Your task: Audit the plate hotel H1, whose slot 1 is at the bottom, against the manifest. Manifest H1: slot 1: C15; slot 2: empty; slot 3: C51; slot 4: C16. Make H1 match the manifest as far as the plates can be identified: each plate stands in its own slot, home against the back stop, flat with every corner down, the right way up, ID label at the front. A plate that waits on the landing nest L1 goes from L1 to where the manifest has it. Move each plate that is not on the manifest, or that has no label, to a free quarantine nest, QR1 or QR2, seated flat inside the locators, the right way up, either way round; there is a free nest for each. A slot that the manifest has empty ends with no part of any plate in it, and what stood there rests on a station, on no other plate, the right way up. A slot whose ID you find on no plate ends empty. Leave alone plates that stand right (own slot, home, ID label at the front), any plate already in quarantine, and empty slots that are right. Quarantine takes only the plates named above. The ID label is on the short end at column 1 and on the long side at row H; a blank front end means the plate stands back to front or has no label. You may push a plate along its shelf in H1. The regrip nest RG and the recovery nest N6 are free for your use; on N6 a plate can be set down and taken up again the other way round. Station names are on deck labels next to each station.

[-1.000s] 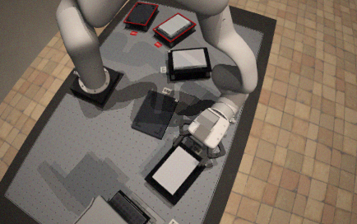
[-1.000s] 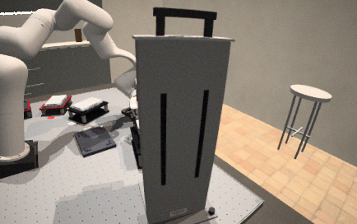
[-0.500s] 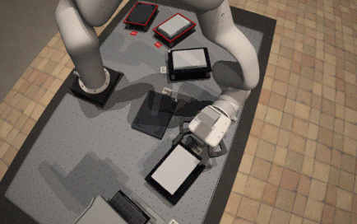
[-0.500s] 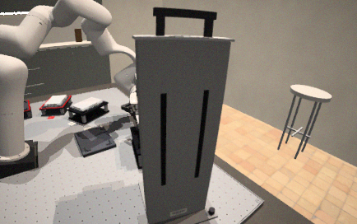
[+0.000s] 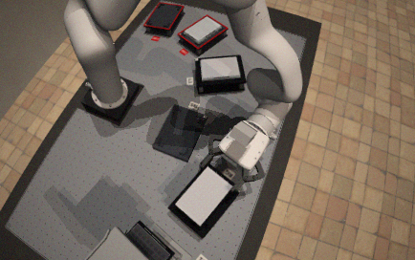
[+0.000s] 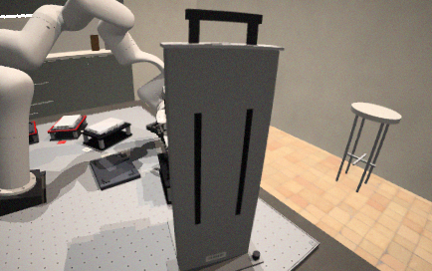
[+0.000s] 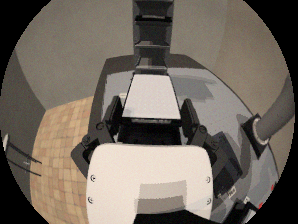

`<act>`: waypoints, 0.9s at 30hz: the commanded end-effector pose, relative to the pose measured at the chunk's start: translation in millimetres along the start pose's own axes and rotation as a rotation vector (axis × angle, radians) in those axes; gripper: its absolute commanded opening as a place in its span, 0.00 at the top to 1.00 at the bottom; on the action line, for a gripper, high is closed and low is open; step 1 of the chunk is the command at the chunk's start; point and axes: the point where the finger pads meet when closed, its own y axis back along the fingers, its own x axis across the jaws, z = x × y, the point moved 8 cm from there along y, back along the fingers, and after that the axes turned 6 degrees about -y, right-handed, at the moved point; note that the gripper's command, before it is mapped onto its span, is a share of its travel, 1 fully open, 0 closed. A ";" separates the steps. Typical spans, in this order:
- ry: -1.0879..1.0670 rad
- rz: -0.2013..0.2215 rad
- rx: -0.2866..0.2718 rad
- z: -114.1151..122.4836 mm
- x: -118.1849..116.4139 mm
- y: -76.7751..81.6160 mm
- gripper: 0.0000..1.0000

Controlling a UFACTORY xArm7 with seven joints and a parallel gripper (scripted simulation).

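A white-topped plate (image 5: 203,196) lies over a black nest on the right side of the deck, in front of the plate hotel H1 (image 5: 129,241). My gripper (image 5: 231,174) is open around the plate's short end that points away from the hotel. In the wrist view the fingers stand open on both sides of the plate (image 7: 152,95), and the hotel (image 7: 153,26) stands straight ahead with its open front towards me. I cannot tell whether the plate rests on the nest or hangs just above it. The exterior view shows the hotel's closed back (image 6: 221,149), which hides the plate.
Two red-edged quarantine nests stand at the far end: one is bare (image 5: 163,15) and one holds a plate (image 5: 203,31). A raised black nest with a plate (image 5: 220,70) is beside them. A flat dark nest (image 5: 179,131) lies mid-deck. The arm's base (image 5: 111,97) is at the left.
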 end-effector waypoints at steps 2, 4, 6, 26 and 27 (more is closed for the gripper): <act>-0.003 0.001 -0.001 -1.0 -0.9 0.0 1.00; -0.003 0.001 -0.001 -1.0 -0.9 -2.6 1.00; -0.003 0.001 -0.001 -1.0 -0.9 -5.4 1.00; -0.003 0.001 -0.001 -1.0 -0.9 -29.4 1.00; -0.003 0.001 -0.001 -1.0 -0.9 -30.7 1.00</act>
